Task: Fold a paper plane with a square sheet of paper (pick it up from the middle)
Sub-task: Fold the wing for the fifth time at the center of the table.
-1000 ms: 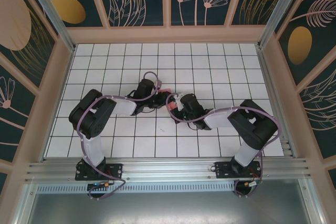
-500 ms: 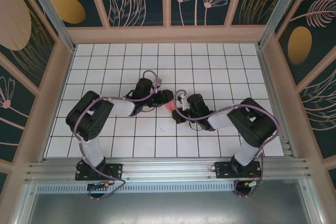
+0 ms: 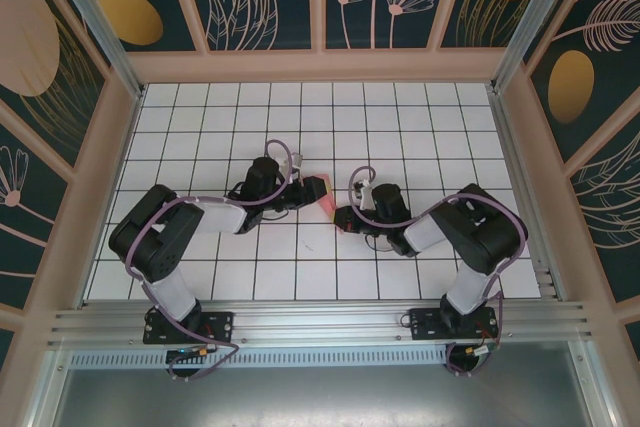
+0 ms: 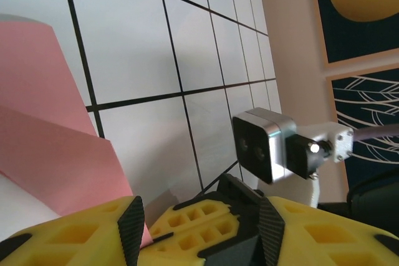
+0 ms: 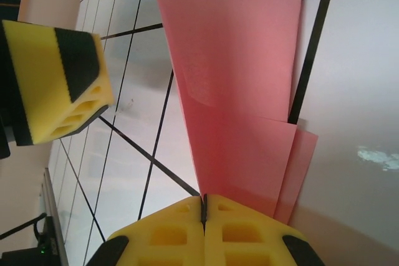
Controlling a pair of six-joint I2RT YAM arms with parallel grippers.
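White grid-tiled tabletop (image 3: 200, 127), ringed by dark floral wall panels. My right gripper (image 5: 204, 207), a black-and-yellow two-finger pincer, is pressed together on one end of the thin salmon-pink paper sheet (image 5: 237, 60). The sheet is already folded into a long layered strip and sits mid-table between the arms. My left gripper (image 4: 199, 219) stands spread and clear of the paper, having widened and drawn back leftward over the last second. I judge one crease finished and the next fold pending, with the right arm alone anchoring the work.
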